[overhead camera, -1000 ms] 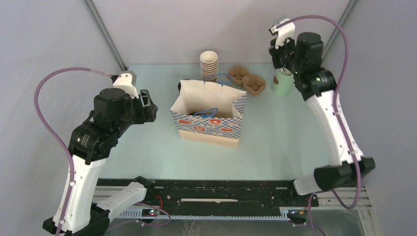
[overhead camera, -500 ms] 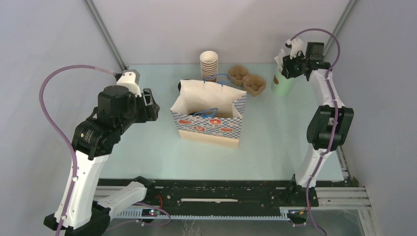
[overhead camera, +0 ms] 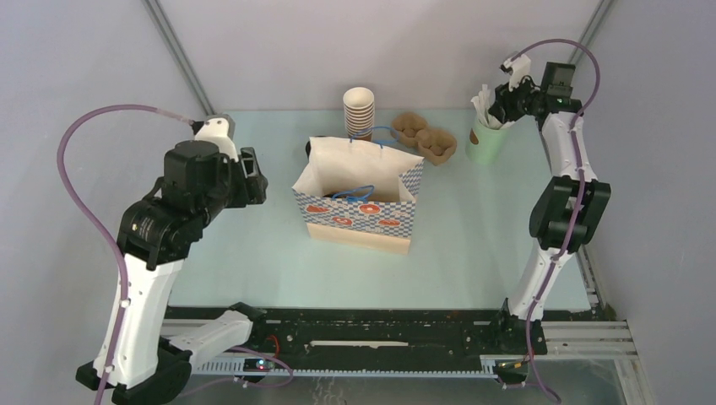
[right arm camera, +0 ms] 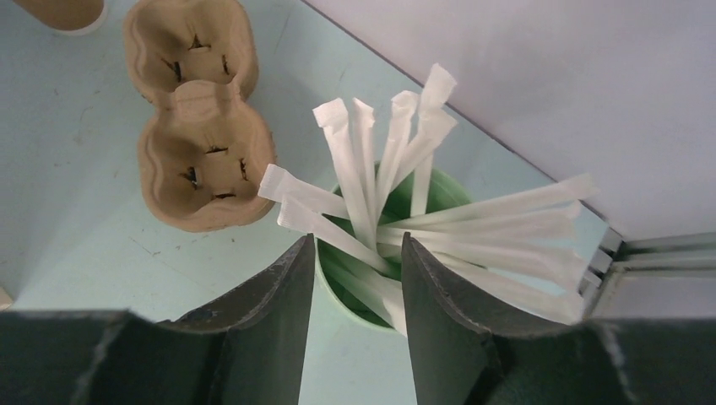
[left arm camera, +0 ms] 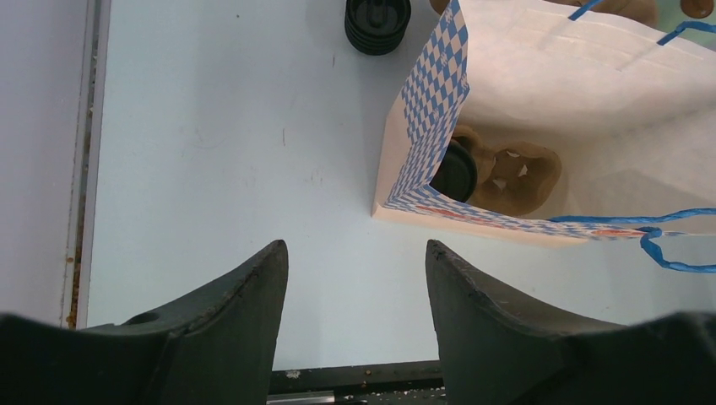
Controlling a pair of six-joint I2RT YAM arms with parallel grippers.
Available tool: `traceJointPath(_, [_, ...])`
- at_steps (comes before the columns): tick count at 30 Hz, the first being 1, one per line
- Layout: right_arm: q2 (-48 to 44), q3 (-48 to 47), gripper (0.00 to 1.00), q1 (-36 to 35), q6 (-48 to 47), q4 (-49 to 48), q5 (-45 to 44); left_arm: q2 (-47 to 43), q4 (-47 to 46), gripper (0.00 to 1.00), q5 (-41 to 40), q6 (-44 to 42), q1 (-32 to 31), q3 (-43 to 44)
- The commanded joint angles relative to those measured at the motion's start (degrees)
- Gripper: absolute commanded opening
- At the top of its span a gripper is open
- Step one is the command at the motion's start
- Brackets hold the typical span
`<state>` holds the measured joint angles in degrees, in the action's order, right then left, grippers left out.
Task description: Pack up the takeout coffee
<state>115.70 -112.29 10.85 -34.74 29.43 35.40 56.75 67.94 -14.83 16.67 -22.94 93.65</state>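
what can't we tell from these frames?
- Bag contents: top view, its own walls hide most; left wrist shows only part of a tray and a black lid.
- Cup stack: right wrist, cut off by top edge.
- Whether right gripper touches the straws: right wrist, overlap unclear.

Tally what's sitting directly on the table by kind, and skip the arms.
Paper bag: 1
Kraft cup stack: 1
Pulp cup tray: 1
Green straw cup: 1
Black lid stack: 1
Total: 5
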Motion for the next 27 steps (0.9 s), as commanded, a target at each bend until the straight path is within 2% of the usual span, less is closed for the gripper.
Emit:
traceJointPath(1, [1.0,-0.9,0.51,0.0,-2.5,-2.3,4.1,1.1,0.9,0.66,-0.9,0.9,0.4,2.7])
traceJointPath(13, [2.1,0.5,0.55,0.3,-6.3,0.5,5.2,2.0,1.7,0.66,-1.3,0.7,0.4,3.2])
traceJointPath(27, [6.2,-1.5,0.49,0.2,-5.8,-0.3,6.3,2.9,2.5,0.65,-1.4,0.4,0.4,4.1])
